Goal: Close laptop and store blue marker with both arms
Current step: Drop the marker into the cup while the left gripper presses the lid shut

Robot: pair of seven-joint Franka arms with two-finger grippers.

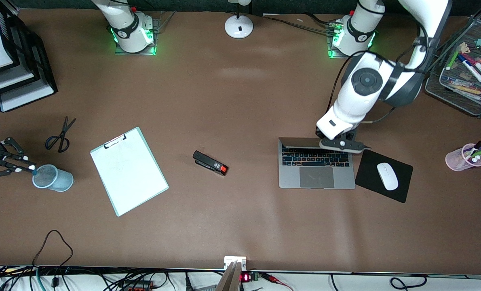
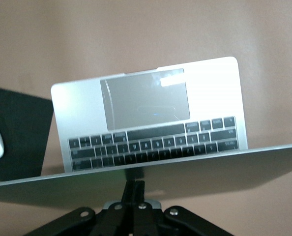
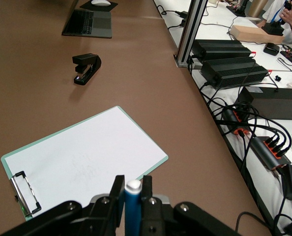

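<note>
The silver-grey laptop (image 1: 316,178) lies open toward the left arm's end of the table, its lid standing up and seen edge-on. My left gripper (image 1: 341,143) is shut, with its fingertips against the back of the lid near its top edge (image 2: 210,169). The left wrist view shows the keyboard and trackpad (image 2: 146,98) past the lid, and the closed fingers (image 2: 134,189) touching it. My right gripper (image 1: 29,167) is shut on the blue marker (image 3: 132,206), white end up, just over the rim of a light-blue mesh cup (image 1: 54,180) at the right arm's end.
A clipboard (image 1: 129,169), a black stapler (image 1: 210,162) and scissors (image 1: 60,135) lie between the cup and the laptop. A white mouse (image 1: 387,176) sits on a black mouse pad (image 1: 368,167) beside the laptop. A pink cup of markers (image 1: 467,157) and a mesh tray (image 1: 458,97) stand past it.
</note>
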